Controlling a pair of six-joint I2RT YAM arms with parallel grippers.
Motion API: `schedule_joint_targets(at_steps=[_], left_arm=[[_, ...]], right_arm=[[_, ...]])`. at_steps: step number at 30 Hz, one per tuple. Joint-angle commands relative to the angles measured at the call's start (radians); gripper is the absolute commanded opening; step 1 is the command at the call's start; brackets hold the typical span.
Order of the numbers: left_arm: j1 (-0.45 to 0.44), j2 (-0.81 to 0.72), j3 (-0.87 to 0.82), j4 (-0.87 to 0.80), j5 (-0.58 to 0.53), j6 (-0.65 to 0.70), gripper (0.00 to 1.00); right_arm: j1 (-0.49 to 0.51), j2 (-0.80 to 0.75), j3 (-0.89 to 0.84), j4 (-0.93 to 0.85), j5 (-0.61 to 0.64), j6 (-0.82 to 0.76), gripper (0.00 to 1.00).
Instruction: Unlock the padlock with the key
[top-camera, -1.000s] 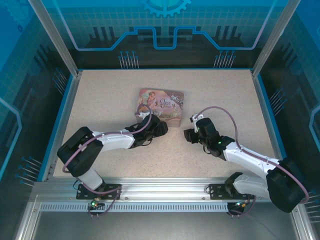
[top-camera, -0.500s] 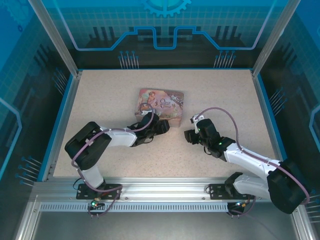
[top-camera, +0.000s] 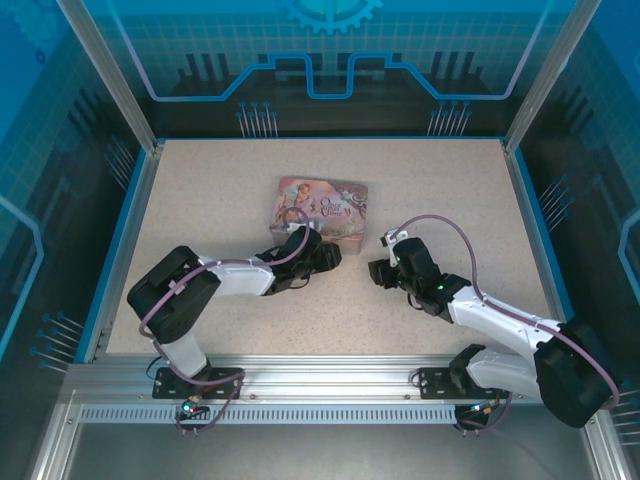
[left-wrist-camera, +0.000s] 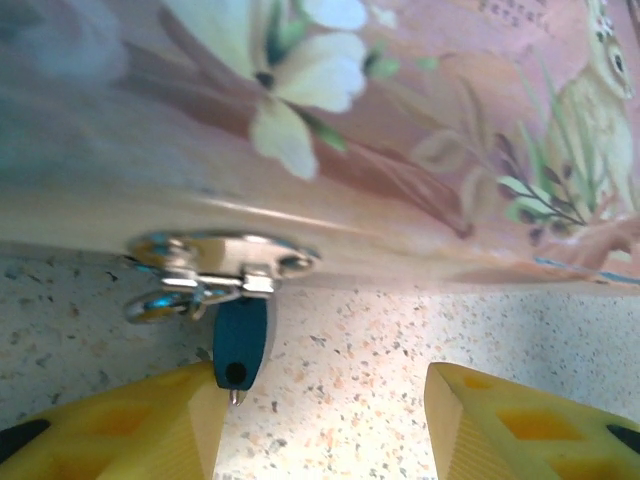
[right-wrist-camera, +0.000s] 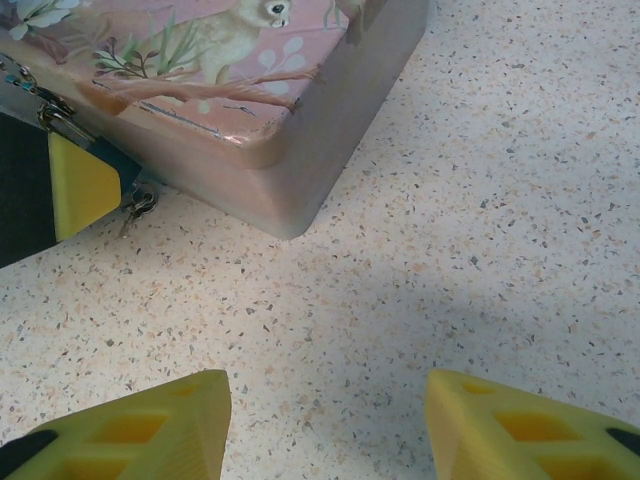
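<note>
Speckled table (top-camera: 450, 190) carries a pink decorated tin (top-camera: 322, 205). The teal padlock (left-wrist-camera: 240, 340) hangs from its metal hasp (left-wrist-camera: 215, 262), right at the inner tip of one finger (left-wrist-camera: 150, 425) of the left tool (left-wrist-camera: 328, 390), whose jaws stand apart, gripping nothing. The right tool (right-wrist-camera: 328, 395), likewise released, faces the tin's corner across bare table.

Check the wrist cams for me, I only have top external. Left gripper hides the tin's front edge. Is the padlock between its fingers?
Observer: Left wrist view: the padlock hangs from the hasp on the tin, close beside one finger, not centred in the gap.
Operator: Jaws open?
Observer: Yes, the left gripper is open; its other finger is well clear of the padlock.
Operator: Right gripper holding anything?
Observer: No. The right gripper is open over bare table, with nothing between its fingers.
</note>
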Motion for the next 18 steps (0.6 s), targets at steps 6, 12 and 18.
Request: schedule_joint_targets(at_steps=[6,12,18], left_arm=[[-0.022,-0.025,0.075,-0.031,-0.007,-0.042,0.55],[-0.022,0.0,0.095,-0.018,-0.014,-0.029,0.56],[-0.022,-0.176,0.007,-0.054,-0.04,0.007,0.61]], right_arm=[[-0.013,-0.034,-0.029,-0.004,0.019,0.007,0.54],[-0.013,-0.055,-0.031,-0.022,0.014,-0.002,0.55],[-0.013,-0.107,-0.05,0.004,-0.102,-0.06,0.55]])
